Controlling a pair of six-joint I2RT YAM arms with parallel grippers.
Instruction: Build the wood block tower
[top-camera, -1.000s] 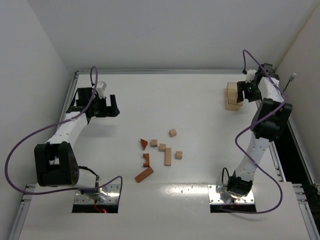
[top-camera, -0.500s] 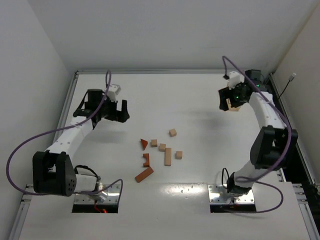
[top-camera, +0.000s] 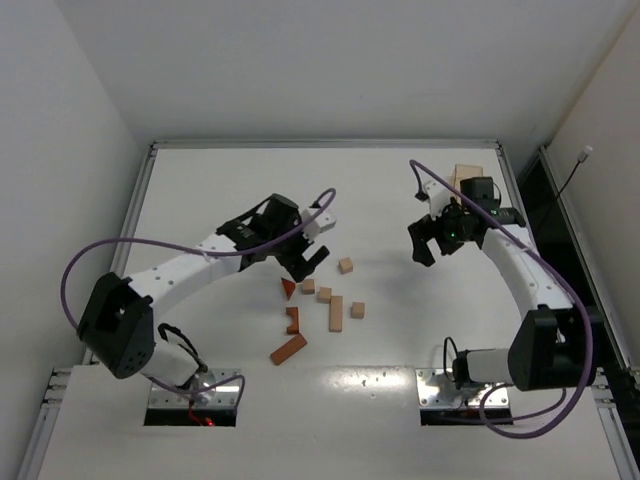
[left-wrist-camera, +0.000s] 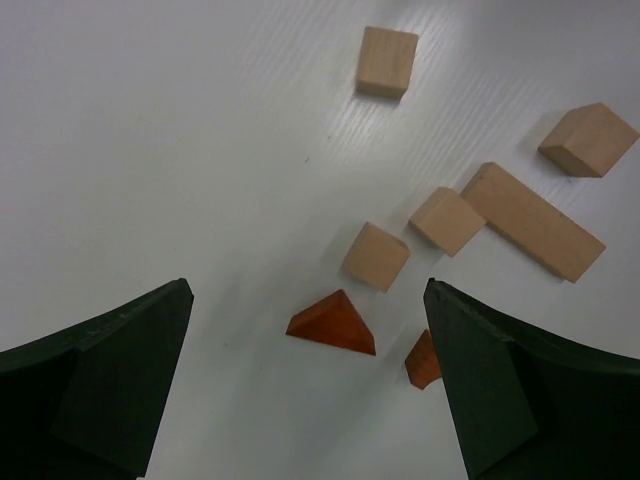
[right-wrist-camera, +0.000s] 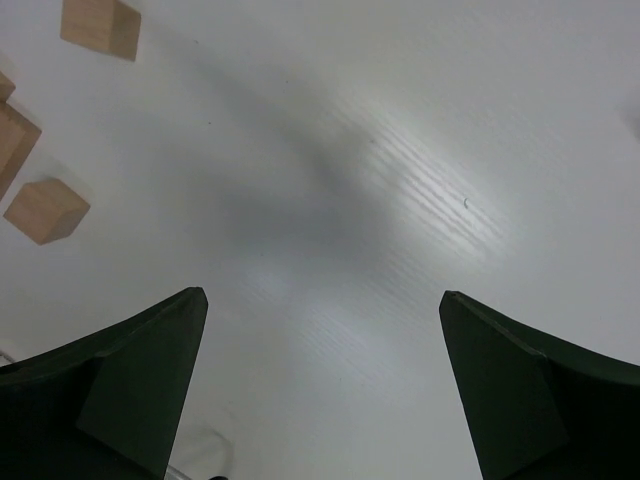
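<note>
Your left arm (top-camera: 190, 266) reaches from its near-left base out and rightward across the worktop (top-camera: 200, 190), with the wrist low over the far-left edge of the wood blocks (top-camera: 324, 296). The left fingers (left-wrist-camera: 110, 370) point down, spread wide and released, holding nothing. In the left wrist view a reddish-brown triangle (left-wrist-camera: 333, 322) lies on the worktop under the gap between them. A tan cube (left-wrist-camera: 377, 256) sits just beyond it, then a second cube just beside a tan bar (left-wrist-camera: 532, 220). The blocks all lie loose mid-worktop between the two arms, none stacked on another. A notched reddish piece (top-camera: 293, 320) and a reddish bar (top-camera: 288, 349) lie nearest you. Your right arm (top-camera: 525, 282) rises from the near-right base, runs away from you and bends back leftward. The right fingers (right-wrist-camera: 120, 370) hang spread and released, holding nothing, over the worktop just right of the blocks. Behind that wrist there's a light-tan wooden piece (top-camera: 466, 174), partly hidden.
</note>
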